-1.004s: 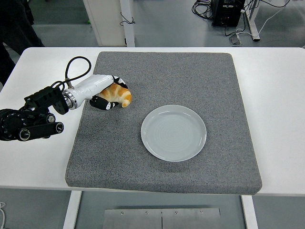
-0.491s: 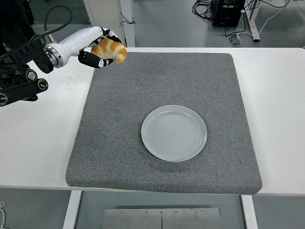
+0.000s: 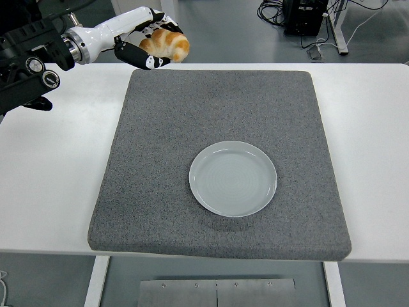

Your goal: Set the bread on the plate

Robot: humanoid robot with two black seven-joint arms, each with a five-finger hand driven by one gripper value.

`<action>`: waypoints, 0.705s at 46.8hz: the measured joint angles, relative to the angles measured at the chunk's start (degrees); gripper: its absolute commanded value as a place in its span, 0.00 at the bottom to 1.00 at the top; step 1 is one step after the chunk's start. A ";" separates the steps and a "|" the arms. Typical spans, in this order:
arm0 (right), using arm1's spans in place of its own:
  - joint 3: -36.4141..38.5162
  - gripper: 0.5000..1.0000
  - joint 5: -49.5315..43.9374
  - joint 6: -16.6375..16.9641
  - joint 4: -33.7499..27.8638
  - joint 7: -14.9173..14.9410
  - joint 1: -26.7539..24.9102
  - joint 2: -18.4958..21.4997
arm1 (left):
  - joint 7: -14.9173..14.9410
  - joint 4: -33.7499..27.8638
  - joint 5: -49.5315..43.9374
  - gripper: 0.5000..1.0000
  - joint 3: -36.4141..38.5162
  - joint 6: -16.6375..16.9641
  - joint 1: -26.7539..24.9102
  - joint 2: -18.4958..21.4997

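A golden-brown bread roll point(image 3: 168, 44) is held high in the air over the far left corner of the grey mat point(image 3: 160, 192). My left hand point(image 3: 152, 42), white with black fingers, is shut around it and comes in from the upper left. The pale grey plate point(image 3: 233, 178) lies empty on the mat, a little right of the middle, well below and to the right of the bread. My right hand does not show.
The grey mat covers most of the white table point(image 3: 51, 179). Behind the table are a white table leg point(image 3: 170, 25), cables and a black box point(image 3: 305, 15) on the floor. A person's dark clothing point(image 3: 16, 9) shows at the top left.
My left hand has lifted the bread off the mat's left side and carried it up and away, then a little to the right. The plate has not moved.
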 measured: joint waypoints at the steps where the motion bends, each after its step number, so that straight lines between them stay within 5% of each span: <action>1: 0.00 1.00 0.00 0.00 0.00 -0.01 -0.01 0.00 | -0.14 0.00 0.02 0.16 -0.46 -0.58 0.02 -0.08; 13: 0.00 1.00 0.00 0.00 0.00 -0.01 0.00 0.00 | -4.54 -0.01 0.11 0.19 -4.19 -7.60 0.54 -3.09; 33: 0.00 1.00 0.00 0.00 0.00 -0.01 0.00 0.00 | -9.28 -2.17 4.46 0.22 -4.75 -9.67 2.46 -7.78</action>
